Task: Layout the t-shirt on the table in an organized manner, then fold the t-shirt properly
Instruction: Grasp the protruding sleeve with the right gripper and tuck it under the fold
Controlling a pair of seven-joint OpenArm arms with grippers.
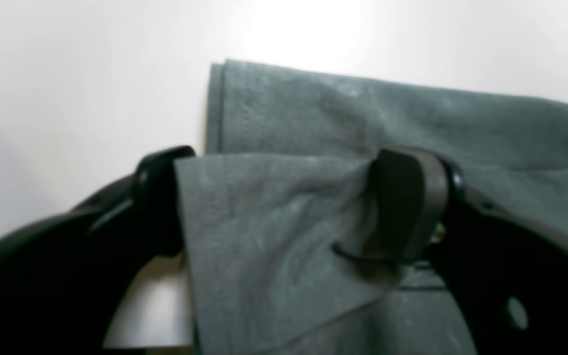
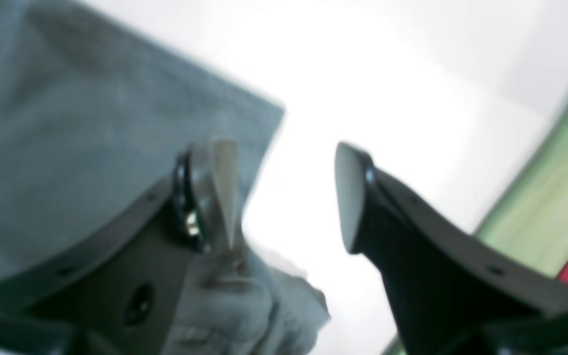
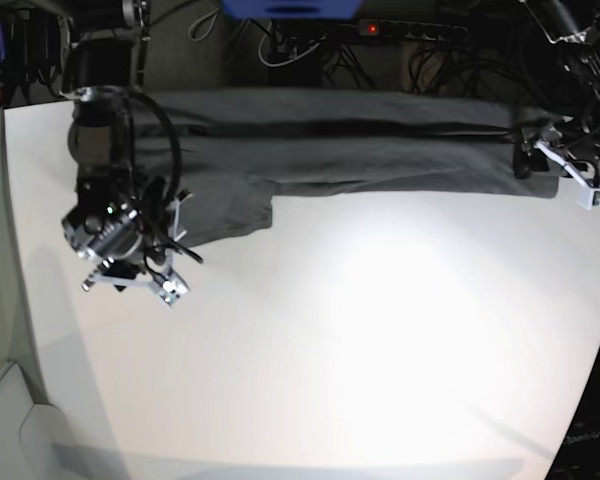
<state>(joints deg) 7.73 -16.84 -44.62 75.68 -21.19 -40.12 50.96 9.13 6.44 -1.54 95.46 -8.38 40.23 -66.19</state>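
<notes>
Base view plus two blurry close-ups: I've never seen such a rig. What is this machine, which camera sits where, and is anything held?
It is a robot with two arms, each ending in a two-fingered gripper. The base view looks down on the whole table. The other two cameras sit on the wrists and look out between the fingers. A dark grey t-shirt lies stretched along the table's far side. The left gripper, on the base view's right, has its jaws wide with a raised flap of cloth between them. It is not gripping the cloth. The right gripper, at the other end, is open, with bare table between its jaws and cloth bunched beside one finger.
</notes>
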